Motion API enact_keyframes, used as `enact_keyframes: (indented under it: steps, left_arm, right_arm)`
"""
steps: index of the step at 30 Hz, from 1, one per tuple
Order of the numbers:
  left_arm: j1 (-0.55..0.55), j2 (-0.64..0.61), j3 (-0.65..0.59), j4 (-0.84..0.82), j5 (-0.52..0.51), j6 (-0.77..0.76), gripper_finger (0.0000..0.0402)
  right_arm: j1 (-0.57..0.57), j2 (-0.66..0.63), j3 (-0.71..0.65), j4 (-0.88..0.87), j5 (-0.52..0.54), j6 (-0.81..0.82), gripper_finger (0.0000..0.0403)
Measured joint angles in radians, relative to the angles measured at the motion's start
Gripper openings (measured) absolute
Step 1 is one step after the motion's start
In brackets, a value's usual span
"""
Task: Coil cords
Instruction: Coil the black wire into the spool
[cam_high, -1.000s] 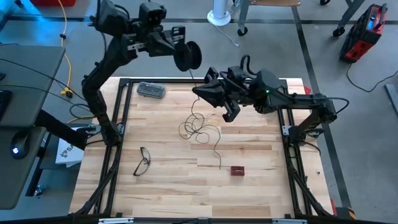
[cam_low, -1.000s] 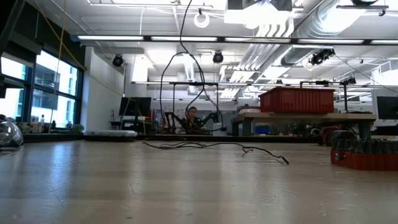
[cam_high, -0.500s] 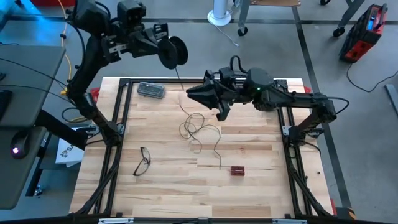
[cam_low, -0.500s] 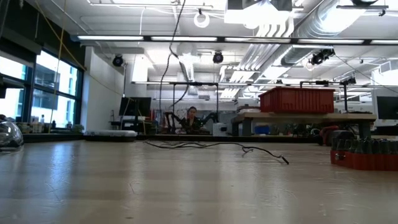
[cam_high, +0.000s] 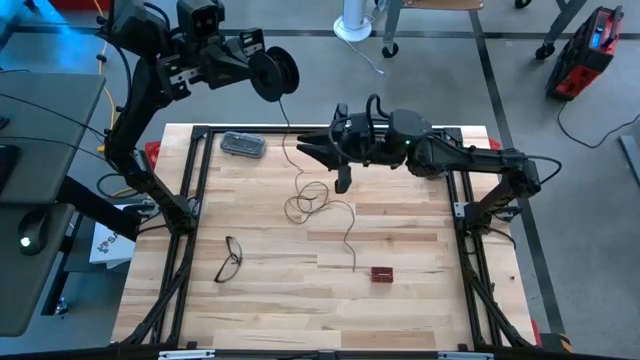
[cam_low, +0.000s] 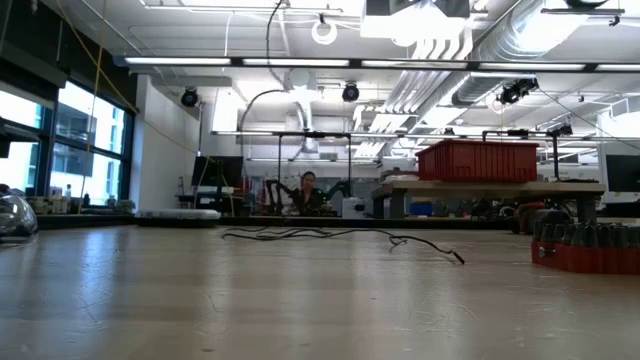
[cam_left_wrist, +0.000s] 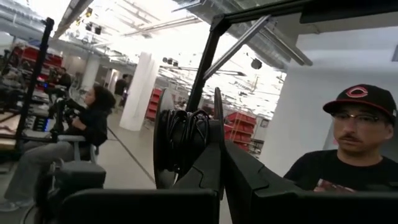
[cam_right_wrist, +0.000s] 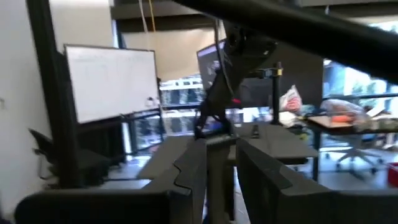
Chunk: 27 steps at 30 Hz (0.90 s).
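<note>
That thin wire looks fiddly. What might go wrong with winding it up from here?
The loose loops of wire on the table could snag into a knot as the left gripper, shut on the reel, pulls it up. The right gripper sits close beside the rising strand, which could slip past it, so the wire may wind unevenly.

reel (cam_high: 273, 73) above surface's (cam_high: 420, 300) far-left edge | wire (cam_high: 318, 205) loops mid-surface, right of case (cam_high: 243, 145) | eyeglasses (cam_high: 230, 259) near-left | block (cam_high: 382, 273) near, right of eyeglasses
</note>
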<state>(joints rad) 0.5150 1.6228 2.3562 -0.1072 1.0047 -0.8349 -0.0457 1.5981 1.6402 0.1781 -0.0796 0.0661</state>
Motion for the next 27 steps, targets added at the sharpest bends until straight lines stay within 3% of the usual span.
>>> enact_keyframes:
  steps: [5,14,27]
  left_arm:
    - [-0.001,-0.001,0.000,0.000,-0.023,0.008,0.0000]
    - [-0.029,0.013,0.000,0.000,-0.059,0.030,0.0000]
    - [-0.052,0.047,0.000,-0.001,-0.072,0.044,0.0000]
  right_arm:
    - [0.002,0.018,0.000,-0.009,0.059,-0.067,0.0094]
    - [0.002,0.037,0.000,0.003,0.077,-0.009,0.0148]
    - [0.002,0.039,0.000,0.013,0.061,0.065,0.0151]
